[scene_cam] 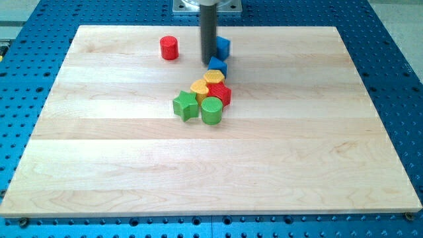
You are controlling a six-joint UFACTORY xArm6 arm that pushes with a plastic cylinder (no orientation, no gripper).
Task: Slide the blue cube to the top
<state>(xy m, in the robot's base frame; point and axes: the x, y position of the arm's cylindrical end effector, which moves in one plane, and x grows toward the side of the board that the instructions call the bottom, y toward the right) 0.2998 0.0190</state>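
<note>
A blue cube sits near the view's top, partly hidden behind my rod. A second, smaller blue block lies just below it, at the top of a cluster. My tip is right beside this lower blue block, on its left, and below-left of the blue cube.
A red cylinder stands alone at the top left of the rod. The cluster below holds two yellow blocks, a red block, a green star and a green cylinder. The wooden board lies on a blue perforated table.
</note>
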